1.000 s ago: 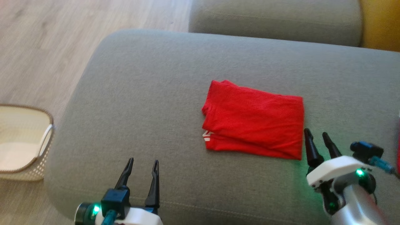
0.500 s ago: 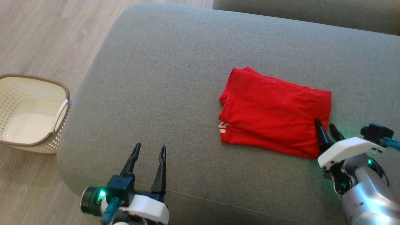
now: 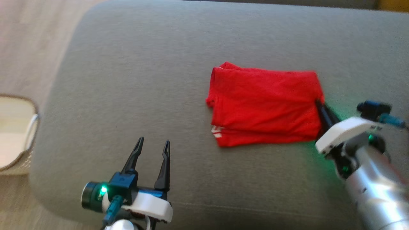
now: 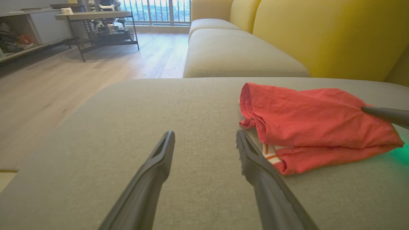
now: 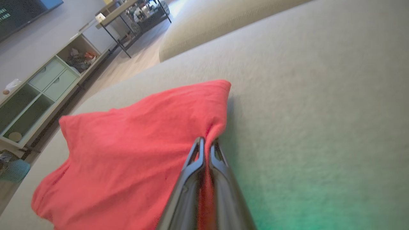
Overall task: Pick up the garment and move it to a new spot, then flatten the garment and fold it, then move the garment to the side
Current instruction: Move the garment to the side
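The folded garment [image 3: 265, 105] lies on the grey cushion [image 3: 143, 80]. The right claw [image 5: 206, 142] pinches its right edge, which seems slightly raised. The left claw [image 3: 150, 150] hovers wide open, left of it.

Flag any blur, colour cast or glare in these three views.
Head view: soft and motion-blurred overall, with a green glow spilling on the sofa cushion beside the garment. Left wrist view: sharper, bright backlight from the window, garment looks paler, more salmon. Right wrist view: tilted, green cast on the cushion at the lower right.
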Controlling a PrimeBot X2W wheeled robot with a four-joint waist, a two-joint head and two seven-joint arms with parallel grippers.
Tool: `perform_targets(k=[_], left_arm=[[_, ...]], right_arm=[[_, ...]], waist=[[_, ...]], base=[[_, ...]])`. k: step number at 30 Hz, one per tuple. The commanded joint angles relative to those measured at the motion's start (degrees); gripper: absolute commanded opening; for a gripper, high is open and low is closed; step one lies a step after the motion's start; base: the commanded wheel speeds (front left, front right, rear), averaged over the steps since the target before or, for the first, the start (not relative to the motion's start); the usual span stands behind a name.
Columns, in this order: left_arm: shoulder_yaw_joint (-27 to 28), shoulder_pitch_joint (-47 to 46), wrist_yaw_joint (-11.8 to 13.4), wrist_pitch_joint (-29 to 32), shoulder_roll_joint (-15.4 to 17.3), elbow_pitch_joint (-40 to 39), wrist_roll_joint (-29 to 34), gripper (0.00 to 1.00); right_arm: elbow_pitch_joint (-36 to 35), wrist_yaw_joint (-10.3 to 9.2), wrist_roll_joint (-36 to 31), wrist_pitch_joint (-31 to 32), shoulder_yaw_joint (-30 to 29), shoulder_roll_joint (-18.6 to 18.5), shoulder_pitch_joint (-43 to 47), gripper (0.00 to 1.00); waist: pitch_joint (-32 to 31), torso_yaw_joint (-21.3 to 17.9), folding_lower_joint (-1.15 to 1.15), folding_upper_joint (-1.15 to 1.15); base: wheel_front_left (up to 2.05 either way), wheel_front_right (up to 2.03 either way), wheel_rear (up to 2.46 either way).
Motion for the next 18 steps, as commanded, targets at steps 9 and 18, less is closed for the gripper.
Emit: perform_targets(k=[9,18], left_arm=[[3.0,-3.7,-1.3,-0.7,0.4,-2.9,2.3,1.00],[4.0,-6.0,-2.3,-0.7,2.1,-3.3,3.6,1.00]], right_arm=[[-8.0,-0.02,-2.4,-1.4,3.0,-6.4,-5.1,0.00],[-17.1,-0.02,-6.5,1.5,-3.1,-12.6,-5.3,0.00]], waist=[[3.3,-12.7,0.00,0.00],[6.4,-21.1,0.00,0.00]], base=[[0.00,0.00,0.00],[0.00,0.00,0.00]])
